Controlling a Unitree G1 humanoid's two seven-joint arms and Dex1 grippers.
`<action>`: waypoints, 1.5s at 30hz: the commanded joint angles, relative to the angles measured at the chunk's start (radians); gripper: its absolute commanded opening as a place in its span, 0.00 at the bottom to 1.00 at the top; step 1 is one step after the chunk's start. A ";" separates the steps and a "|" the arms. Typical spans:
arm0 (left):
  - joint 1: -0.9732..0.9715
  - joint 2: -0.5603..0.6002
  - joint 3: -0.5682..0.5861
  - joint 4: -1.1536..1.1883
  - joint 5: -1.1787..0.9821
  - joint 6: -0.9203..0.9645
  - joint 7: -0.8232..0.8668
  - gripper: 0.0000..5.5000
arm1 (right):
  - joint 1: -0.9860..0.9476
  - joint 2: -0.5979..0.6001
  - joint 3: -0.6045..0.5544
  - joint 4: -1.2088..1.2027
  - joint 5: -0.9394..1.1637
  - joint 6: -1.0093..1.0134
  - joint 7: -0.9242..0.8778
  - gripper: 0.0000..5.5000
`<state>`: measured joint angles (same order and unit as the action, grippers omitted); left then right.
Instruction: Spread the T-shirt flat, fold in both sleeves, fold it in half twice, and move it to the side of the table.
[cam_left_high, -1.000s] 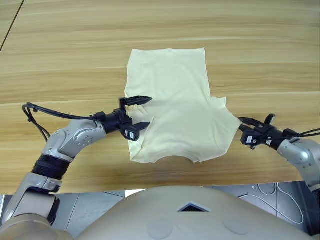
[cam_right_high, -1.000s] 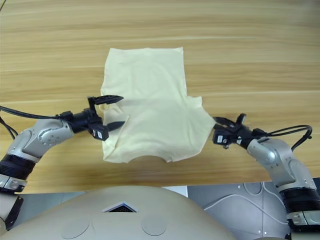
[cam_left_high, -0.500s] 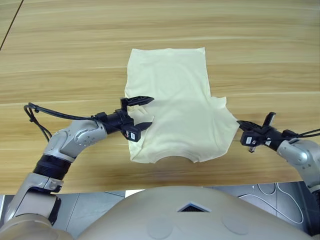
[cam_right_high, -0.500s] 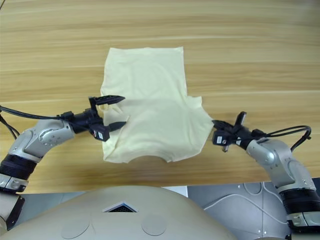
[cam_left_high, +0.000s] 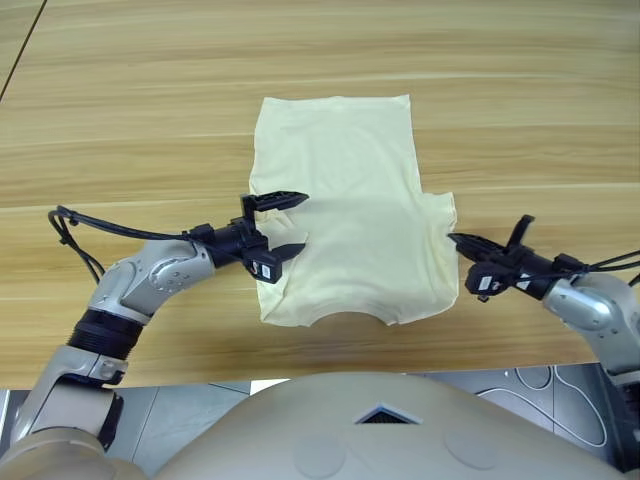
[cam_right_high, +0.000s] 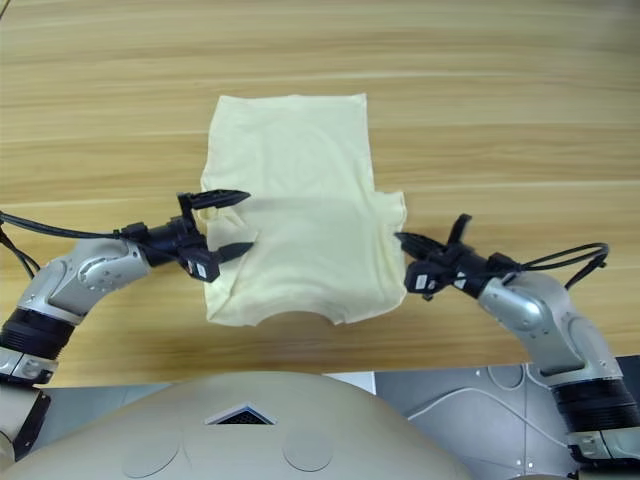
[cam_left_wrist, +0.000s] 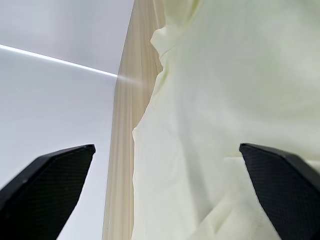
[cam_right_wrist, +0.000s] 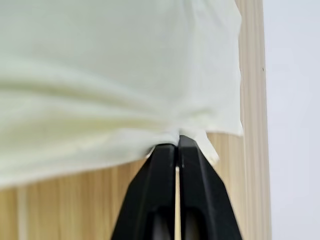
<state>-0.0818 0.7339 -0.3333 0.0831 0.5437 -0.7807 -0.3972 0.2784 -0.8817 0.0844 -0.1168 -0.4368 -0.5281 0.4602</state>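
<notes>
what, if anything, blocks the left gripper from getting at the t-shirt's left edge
Probably yes: nothing blocks it. The left gripper is open, its fingertips right at the T-shirt's left edge, with nothing between them.

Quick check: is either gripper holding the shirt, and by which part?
The right gripper is shut on the T-shirt, pinching the edge of its right-side sleeve. The left gripper is open over the opposite side, holding nothing.
</notes>
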 joint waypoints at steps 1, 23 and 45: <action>-0.009 -0.003 0.009 0.007 -0.006 -0.004 0.007 0.98 | -0.069 0.035 0.069 -0.012 -0.058 0.011 0.029 0.00; -0.017 -0.016 0.010 0.007 -0.010 -0.003 -0.001 0.98 | -0.258 0.135 0.246 -0.011 -0.105 0.033 0.117 0.00; -0.003 -0.035 -0.007 -0.016 -0.101 0.018 -0.055 0.98 | -0.258 0.172 0.304 -0.008 -0.055 0.085 0.176 0.32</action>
<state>-0.0818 0.6983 -0.3347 0.0877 0.4822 -0.7762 -0.4235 0.0167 -0.7063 0.3995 -0.1051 -0.5245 -0.4600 0.6173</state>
